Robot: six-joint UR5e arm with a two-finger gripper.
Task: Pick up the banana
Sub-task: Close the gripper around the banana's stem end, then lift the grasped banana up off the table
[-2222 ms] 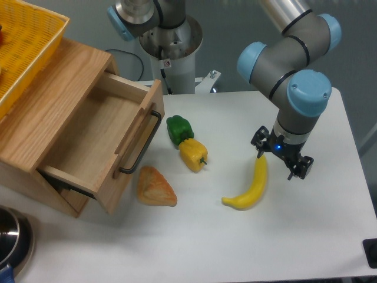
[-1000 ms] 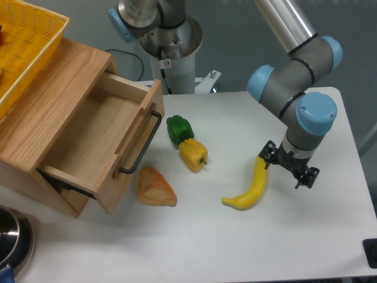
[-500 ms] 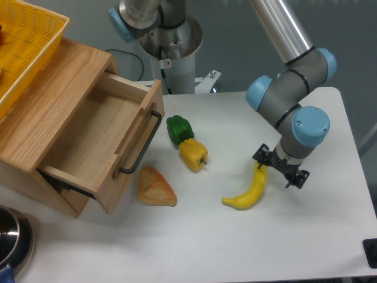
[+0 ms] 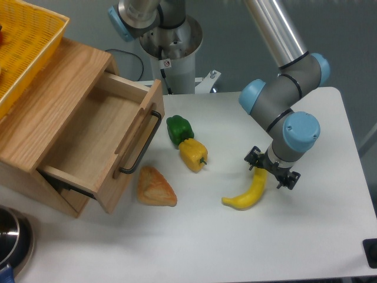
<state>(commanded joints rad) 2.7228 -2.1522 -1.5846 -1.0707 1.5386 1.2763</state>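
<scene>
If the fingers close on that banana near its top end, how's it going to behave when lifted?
The banana looks smooth, so it may slip. The gripper straddles its upper end, so the long free part would probably swing downward. Its curved shape suggests it would pivot on the table if nudged.

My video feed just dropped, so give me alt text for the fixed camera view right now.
The gripper is down over the upper end of the banana, jaws open astride it, the banana lying on the white table. To the left lie a yellow pepper, a green pepper, a pastry and an open wooden drawer.
</scene>
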